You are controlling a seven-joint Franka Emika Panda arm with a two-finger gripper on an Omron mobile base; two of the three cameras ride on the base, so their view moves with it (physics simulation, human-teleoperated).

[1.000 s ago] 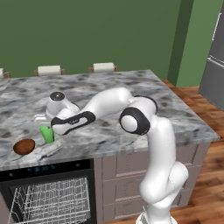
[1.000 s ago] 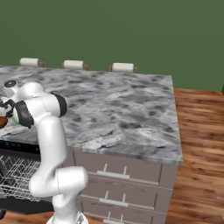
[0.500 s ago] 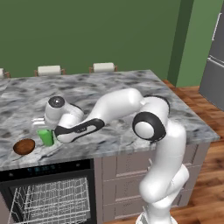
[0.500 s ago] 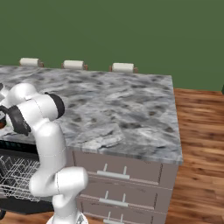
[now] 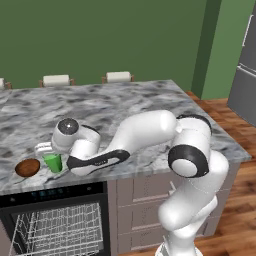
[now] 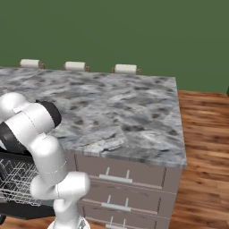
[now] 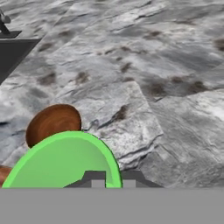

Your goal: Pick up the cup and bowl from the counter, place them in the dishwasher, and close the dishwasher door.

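The green cup (image 5: 53, 163) is held above the counter near the front edge, with the reddish-brown bowl (image 5: 27, 167) just to its left. My gripper (image 5: 46, 149) hangs over the cup's left rim. In the hand view the cup (image 7: 61, 164) fills the lower left, and the gripper (image 7: 113, 177) is shut on the cup's rim, one fingertip (image 7: 93, 177) inside it and the other outside. The bowl (image 7: 53, 123) lies just beyond the cup. Below the counter the dishwasher (image 5: 50, 192) stands open, showing its white rack (image 5: 55, 225). Its door is hidden.
Taupe drawers (image 5: 142, 210) with bar handles sit right of the dishwasher. Stools (image 5: 56, 80) line the counter's far side. A grey fridge (image 5: 245, 75) stands at the far right. A dark flat panel (image 7: 13, 50) lies in the counter beyond the bowl.
The arm's elbow has swung forward and lower over the counter's front. The hand has carried the cup toward the counter's front edge. The bowl has not moved.
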